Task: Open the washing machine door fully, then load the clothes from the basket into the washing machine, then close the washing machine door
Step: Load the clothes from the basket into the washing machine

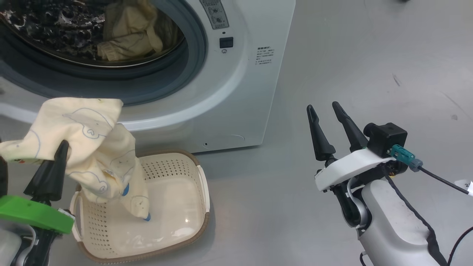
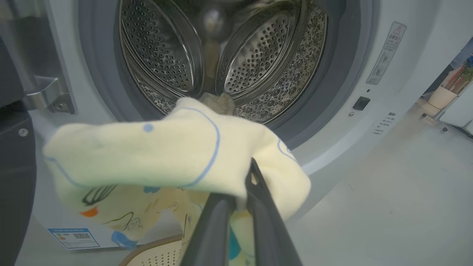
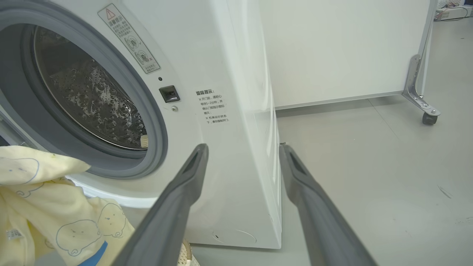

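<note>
My left gripper point(image 1: 63, 146) is shut on a pale yellow garment point(image 1: 87, 136) with blue-outlined animal prints, held up over the cream perforated basket point(image 1: 201, 207). The garment's blue-cuffed end hangs into the basket. In the left wrist view, the left gripper point(image 2: 240, 184) pinches the cloth point(image 2: 166, 147) in front of the steel drum point(image 2: 258, 59). The white washing machine point(image 1: 236, 92) stands open, with a khaki-brown garment point(image 1: 129, 29) lying in its drum. The washing machine door's dark edge point(image 2: 13, 159) and hinge point(image 2: 48, 96) show at the left. My right gripper point(image 1: 322, 106) is open and empty over the floor point(image 3: 244, 147).
Bare grey floor point(image 1: 369, 66) stretches right of the machine. A white partition panel point(image 3: 332, 48) on a castor point(image 3: 428, 118) stands behind it. A black cable point(image 1: 439, 179) trails from my right wrist. A blue label sticker point(image 2: 74, 238) sits low on the washer front.
</note>
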Motion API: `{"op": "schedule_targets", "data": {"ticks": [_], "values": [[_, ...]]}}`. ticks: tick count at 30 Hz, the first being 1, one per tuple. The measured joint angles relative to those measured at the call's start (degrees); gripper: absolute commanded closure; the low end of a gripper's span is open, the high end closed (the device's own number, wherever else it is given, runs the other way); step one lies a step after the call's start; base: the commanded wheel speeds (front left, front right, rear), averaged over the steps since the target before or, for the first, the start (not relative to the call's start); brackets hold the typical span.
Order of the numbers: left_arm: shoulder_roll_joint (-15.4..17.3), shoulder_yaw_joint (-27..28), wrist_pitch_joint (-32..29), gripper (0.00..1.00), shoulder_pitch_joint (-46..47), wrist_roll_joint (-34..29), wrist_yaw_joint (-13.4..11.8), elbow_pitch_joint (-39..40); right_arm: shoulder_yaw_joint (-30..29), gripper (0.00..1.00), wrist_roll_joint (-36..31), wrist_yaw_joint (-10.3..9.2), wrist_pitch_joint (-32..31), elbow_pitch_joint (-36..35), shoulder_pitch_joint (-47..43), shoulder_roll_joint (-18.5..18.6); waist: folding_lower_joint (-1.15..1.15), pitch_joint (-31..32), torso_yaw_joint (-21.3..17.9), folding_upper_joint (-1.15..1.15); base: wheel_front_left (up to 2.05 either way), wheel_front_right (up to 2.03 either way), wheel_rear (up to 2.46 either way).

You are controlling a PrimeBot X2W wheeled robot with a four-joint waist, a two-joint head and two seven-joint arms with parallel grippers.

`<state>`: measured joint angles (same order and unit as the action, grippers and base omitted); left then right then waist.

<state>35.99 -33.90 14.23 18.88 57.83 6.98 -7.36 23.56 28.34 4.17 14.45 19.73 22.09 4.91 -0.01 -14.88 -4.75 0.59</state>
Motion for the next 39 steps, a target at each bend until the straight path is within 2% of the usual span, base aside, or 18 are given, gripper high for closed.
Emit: {"op": "schedule_targets", "data": {"ticks": [20, 30, 39], "values": [[-3.8, 11.3, 0.0, 1.0, -8.7, -10.4, 0.0, 6.8, -1.9, 0.0, 0.6, 1.41, 0.0, 0.9, -3.3, 1.2, 0.0, 6.3, 1.9, 0.0, 0.0, 0.0, 0.0], [-5.4, 13.4, 0.0, 1.0, -10.9, -14.4, 0.0, 11.6, -2.2, 0.0, 0.9, 1.91, 0.0, 0.9, -3.3, 1.4, 0.0, 6.4, 2.3, 0.0, 0.0, 0.0, 0.0], [-4.3, 13.0, 0.2, 1.0, -5.9, -17.4, 0.0, 15.3, -1.0, 0.0, 0.8, 1.93, 0.0, 0.7, -3.3, 1.1, 0.0, 4.6, 2.3, 0.0, 0.0, 0.0, 0.0]]}}
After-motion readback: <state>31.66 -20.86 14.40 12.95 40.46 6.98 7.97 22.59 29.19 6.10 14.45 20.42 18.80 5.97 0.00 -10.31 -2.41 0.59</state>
